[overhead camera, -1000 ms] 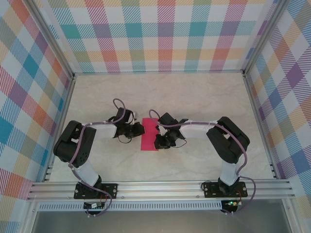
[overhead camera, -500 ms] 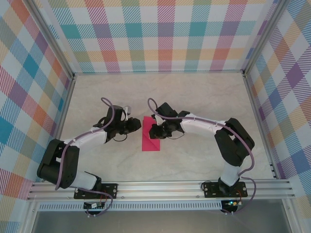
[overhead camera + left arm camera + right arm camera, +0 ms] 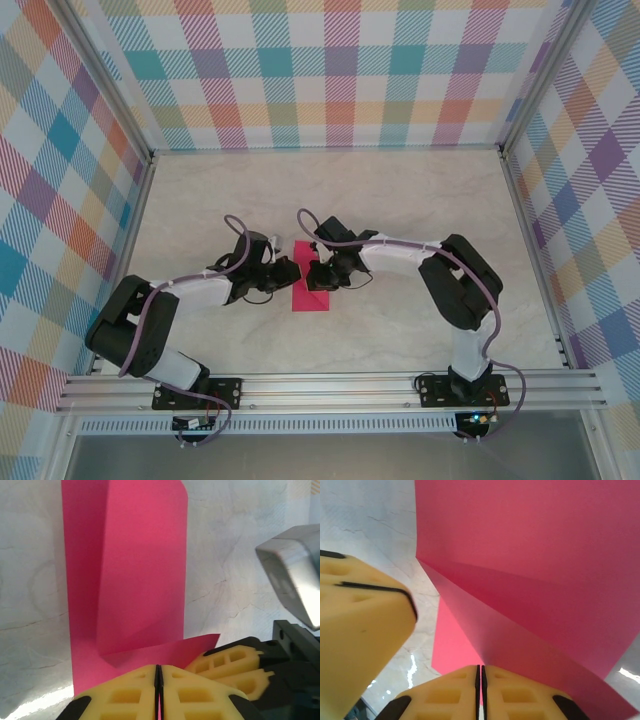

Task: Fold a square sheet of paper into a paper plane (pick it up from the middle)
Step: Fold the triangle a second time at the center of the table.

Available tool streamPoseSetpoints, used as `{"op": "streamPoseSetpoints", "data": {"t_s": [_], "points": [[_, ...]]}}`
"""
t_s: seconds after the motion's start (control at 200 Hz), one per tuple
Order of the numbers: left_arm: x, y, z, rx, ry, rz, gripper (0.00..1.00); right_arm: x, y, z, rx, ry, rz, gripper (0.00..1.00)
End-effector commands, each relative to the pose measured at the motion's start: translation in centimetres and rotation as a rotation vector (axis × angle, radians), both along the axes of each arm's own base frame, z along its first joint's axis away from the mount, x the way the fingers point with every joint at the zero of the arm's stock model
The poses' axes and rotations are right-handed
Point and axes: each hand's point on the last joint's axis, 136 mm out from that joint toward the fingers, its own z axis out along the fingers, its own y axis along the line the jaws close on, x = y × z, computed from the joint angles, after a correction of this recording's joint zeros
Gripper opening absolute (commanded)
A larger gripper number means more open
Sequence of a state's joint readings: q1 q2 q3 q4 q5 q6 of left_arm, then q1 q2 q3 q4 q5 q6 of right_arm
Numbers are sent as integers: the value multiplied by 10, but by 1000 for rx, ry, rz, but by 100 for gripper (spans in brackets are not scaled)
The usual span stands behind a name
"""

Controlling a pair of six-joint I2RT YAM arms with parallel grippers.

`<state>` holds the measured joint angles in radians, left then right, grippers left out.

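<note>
On the marbled table [image 3: 400,200] between plaid walls [image 3: 330,70], left hand [image 3: 158,690] is empty and right hand [image 3: 480,690] clenches pink paper [image 3: 135,565].

A pale, marble-patterned surface [image 3: 400,200] fills the middle of the frame, enclosed left, right and top by pastel plaid walls [image 3: 330,70]. An aluminium rail [image 3: 330,385] crosses the bottom.

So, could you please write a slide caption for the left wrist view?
Left hand closed and empty above the folded pink paper on the pale table, right hand alongside.
</note>
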<state>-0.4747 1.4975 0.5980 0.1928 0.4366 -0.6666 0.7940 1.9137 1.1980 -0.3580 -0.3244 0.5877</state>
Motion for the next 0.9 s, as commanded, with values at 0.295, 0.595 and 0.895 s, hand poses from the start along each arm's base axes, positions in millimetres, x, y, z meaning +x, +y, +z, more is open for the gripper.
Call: {"op": "streamPoseSetpoints", "data": {"t_s": [0.295,0.595,0.895], "points": [[5,-8,-36,66,48,16,7,-1,4,-11,-11,32,19,12],[0,9,-65,159,116,81,6,-13,-1,-14,-16,54,81,14],[-2,13,-69,181,129,85,6,-22,-27,-35,-136,74,49,13]]}}
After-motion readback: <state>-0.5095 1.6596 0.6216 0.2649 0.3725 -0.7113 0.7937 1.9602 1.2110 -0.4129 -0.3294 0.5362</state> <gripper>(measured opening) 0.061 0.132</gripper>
